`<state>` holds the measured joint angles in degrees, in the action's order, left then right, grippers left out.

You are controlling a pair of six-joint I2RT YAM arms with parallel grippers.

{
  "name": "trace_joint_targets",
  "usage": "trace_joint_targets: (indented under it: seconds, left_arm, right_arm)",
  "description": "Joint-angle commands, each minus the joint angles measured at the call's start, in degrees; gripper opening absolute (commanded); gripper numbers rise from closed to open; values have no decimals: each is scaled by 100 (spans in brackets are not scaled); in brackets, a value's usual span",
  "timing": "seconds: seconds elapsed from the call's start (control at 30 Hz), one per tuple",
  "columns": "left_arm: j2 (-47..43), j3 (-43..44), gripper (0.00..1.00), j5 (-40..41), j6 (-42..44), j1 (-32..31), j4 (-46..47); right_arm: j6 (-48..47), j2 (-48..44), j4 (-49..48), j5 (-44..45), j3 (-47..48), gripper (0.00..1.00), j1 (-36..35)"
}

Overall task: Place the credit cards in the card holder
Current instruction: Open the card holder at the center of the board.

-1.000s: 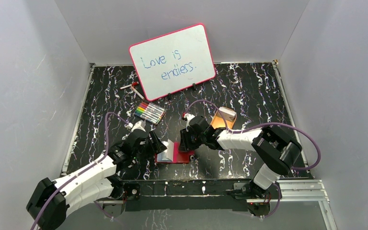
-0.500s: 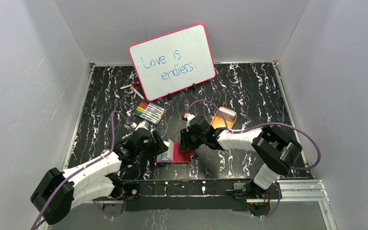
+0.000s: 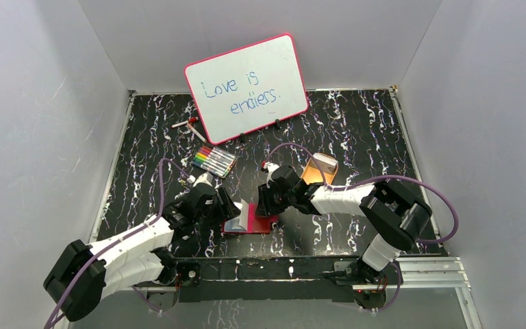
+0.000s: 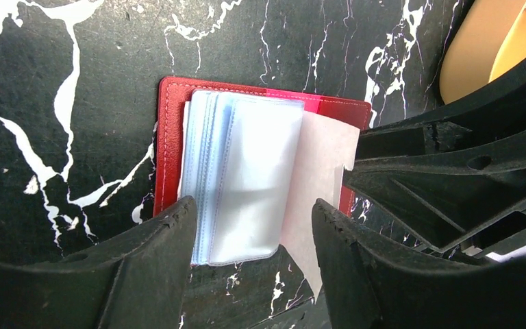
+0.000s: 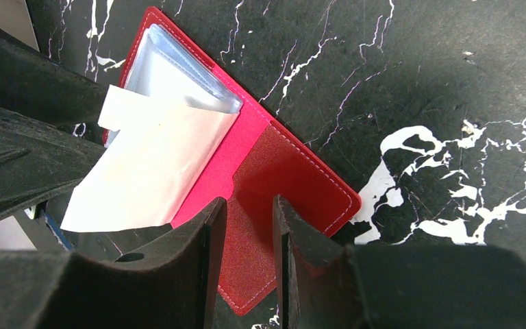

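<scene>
The dark-red card holder (image 3: pixel 264 223) lies open on the black marbled table near the front edge. Its clear sleeves (image 4: pixel 246 171) fan up from its left half. A pale leaf of the holder stands tilted beside the sleeves; it also shows in the right wrist view (image 5: pixel 151 164). My left gripper (image 4: pixel 253 236) is open, with its fingers on either side of the sleeve stack's near edge. My right gripper (image 5: pixel 248 236) hangs low over the holder's red right cover (image 5: pixel 294 185) with its jaws a narrow gap apart and nothing between them. Pale cards (image 3: pixel 325 162) sit in the orange tray.
The orange rectangular tray (image 3: pixel 311 176) stands just behind my right gripper. A colour marker set (image 3: pixel 214 162) lies behind the holder. A pink-framed whiteboard (image 3: pixel 246 86) leans at the back, with a small pen (image 3: pixel 188 125) beside it. Grey walls enclose the table.
My left arm's forearm and elbow have shifted right and up, and its gripper has stayed at the sleeves. The right arm and the card holder have not moved.
</scene>
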<state>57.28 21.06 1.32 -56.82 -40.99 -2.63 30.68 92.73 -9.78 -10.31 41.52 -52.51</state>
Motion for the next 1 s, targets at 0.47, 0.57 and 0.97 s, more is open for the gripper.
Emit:
trace_joint_targets:
  seconds: [0.47, 0.57, 0.97]
  left_arm:
    - [729, -142, 59, -1535, 197, 41, 1674]
    - [807, -62, 59, -1644, 290, 39, 1807]
    - [1022, 70, 59, -1678, 428, 48, 1984]
  right_arm:
    - [196, 172, 108, -30, -254, 40, 14]
    - [346, 37, 153, 26, -241, 42, 13]
    - [939, -1267, 1533, 1199, 18, 56, 16]
